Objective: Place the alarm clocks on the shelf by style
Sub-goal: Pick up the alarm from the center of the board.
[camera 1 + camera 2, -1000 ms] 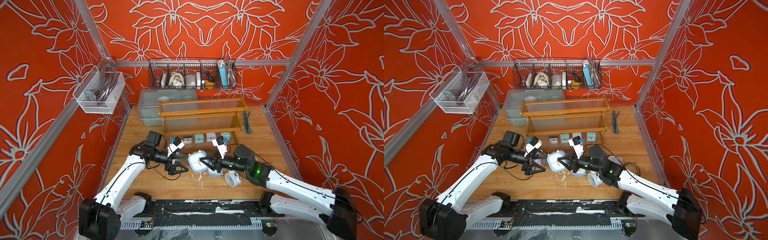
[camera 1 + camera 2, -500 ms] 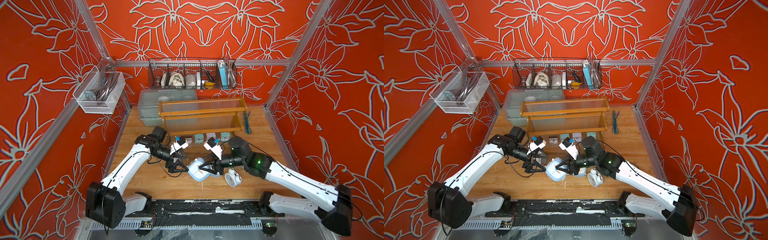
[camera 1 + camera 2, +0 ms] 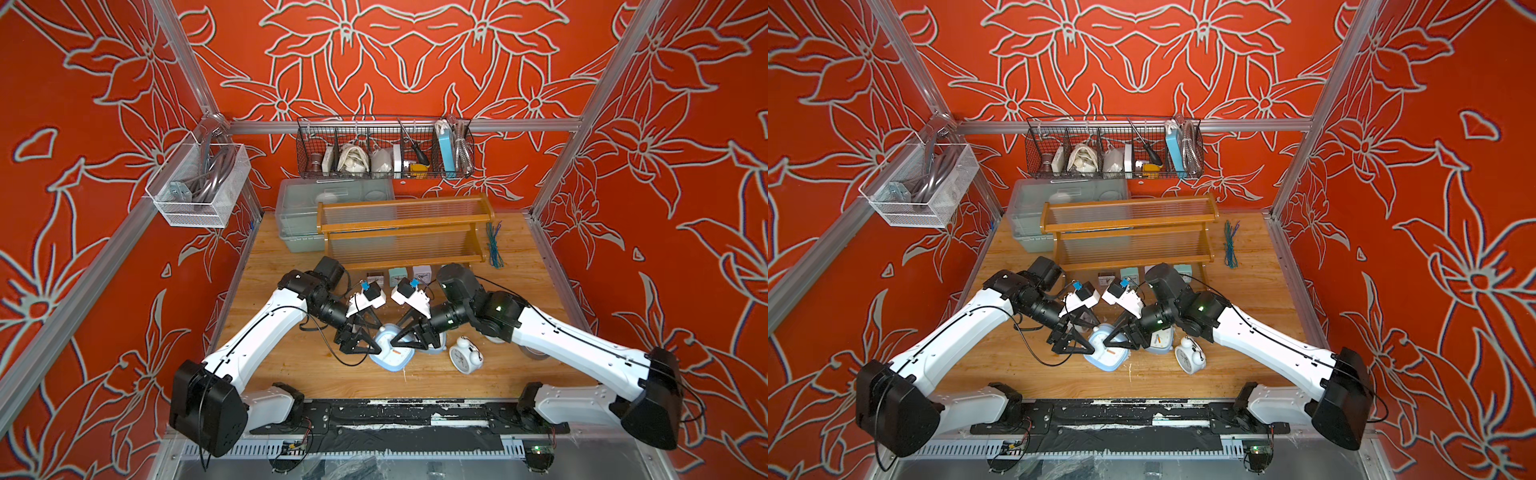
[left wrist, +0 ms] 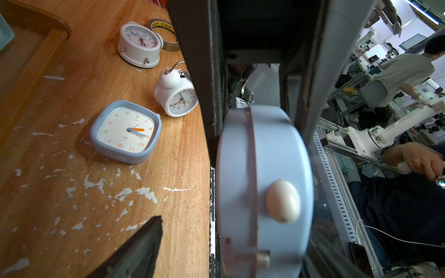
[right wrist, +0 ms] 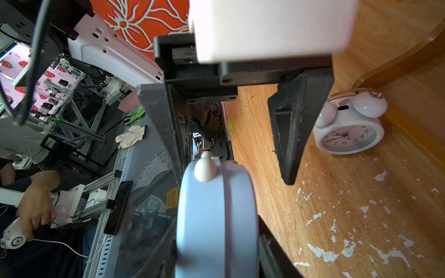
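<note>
Handover at mid-table, as I read it from the remote desk: the right gripper (image 3: 401, 341) is clamped on a pale-blue clock (image 3: 395, 356). It holds the clock on edge near the front of the wooden table (image 3: 291, 365), between the two arms, with the orange-handed dial showing in both top views. The left gripper (image 3: 369, 345) meets it from the opposite side, jaws apart and straddling the clock's thin dimension. The right wrist view shows the one relation the coming move turns on. One of the left claw's fingers (image 5: 160, 115) sits just beside one flat face, and the other finger (image 5: 289, 134) stands clear of the opposite face, over bare boards. The clock therefore lies straight ahead of the left claw, inside its span but off-centre, and the pads would meet its broad faces rather than its rim. I judge the left jaws must close squarely on those faces before the right lets go, or the clock could twist or drop. A second pale-blue clock (image 4: 125, 132) lies face up on the table, with a white twin-bell clock (image 4: 178, 98) just beside it. The shelf (image 3: 405, 224) stands at the back, beyond both arms and about equally near to each. Small square clocks (image 3: 397, 275) line its foot, but I cannot tell whether they sit on the lowest tier or on the boards.
</note>
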